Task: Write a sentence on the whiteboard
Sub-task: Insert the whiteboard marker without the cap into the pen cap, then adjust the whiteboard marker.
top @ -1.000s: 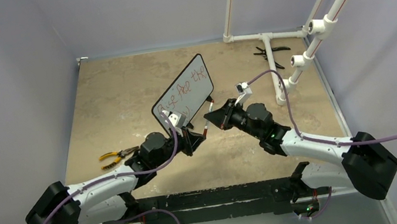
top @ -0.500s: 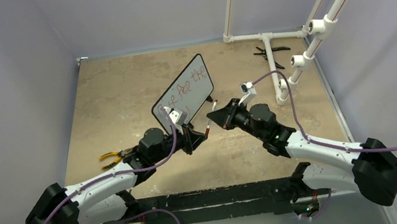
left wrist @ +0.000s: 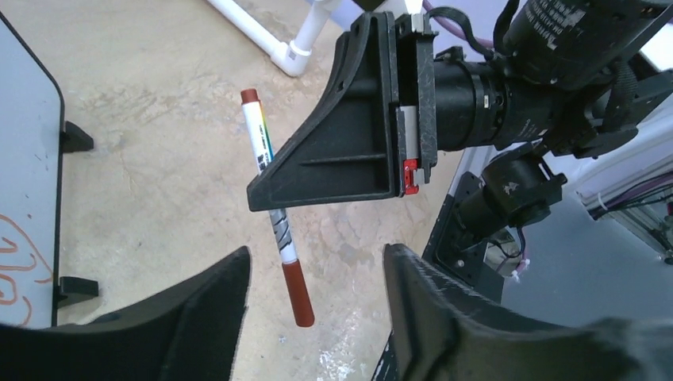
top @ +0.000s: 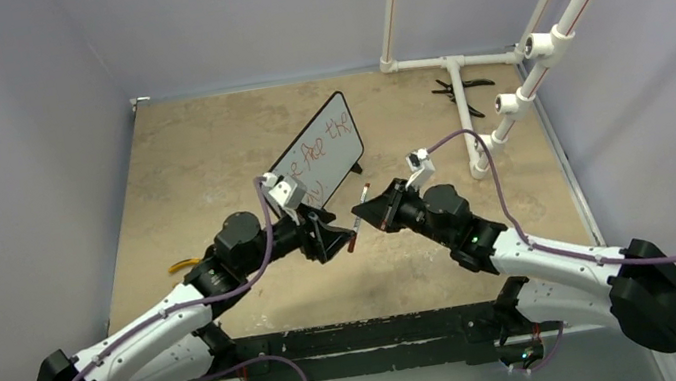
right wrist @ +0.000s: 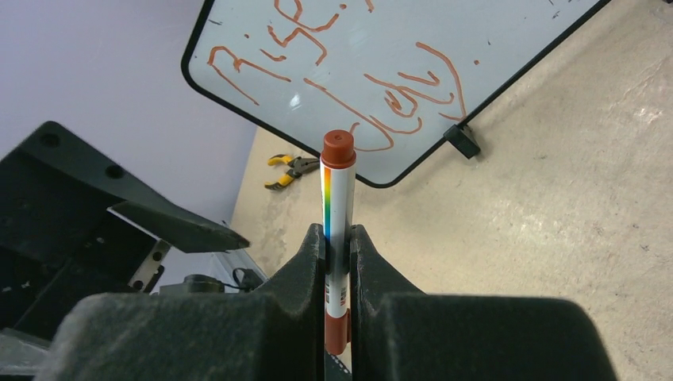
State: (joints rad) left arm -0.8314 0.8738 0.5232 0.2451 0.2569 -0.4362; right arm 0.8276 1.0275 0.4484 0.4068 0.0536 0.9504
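Red-capped white marker pen (right wrist: 337, 198) clamped in the right gripper (right wrist: 338, 238), left gripper (left wrist: 313, 262) gaping wide beside it; any handover wants a square, centred grip. Black-framed whiteboard (top: 341, 155), red sentence (top: 313, 149) written, stands towards the desk (top: 197, 151) far edge

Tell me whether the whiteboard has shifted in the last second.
No. The whiteboard keeps its place beside the white pipe frame.

Whiteboard (top: 339, 157), red handwritten sentence (right wrist: 262, 59): top view, "the" at 2 o'clock end; right wrist view, "Rise" opening; remainder illegible.
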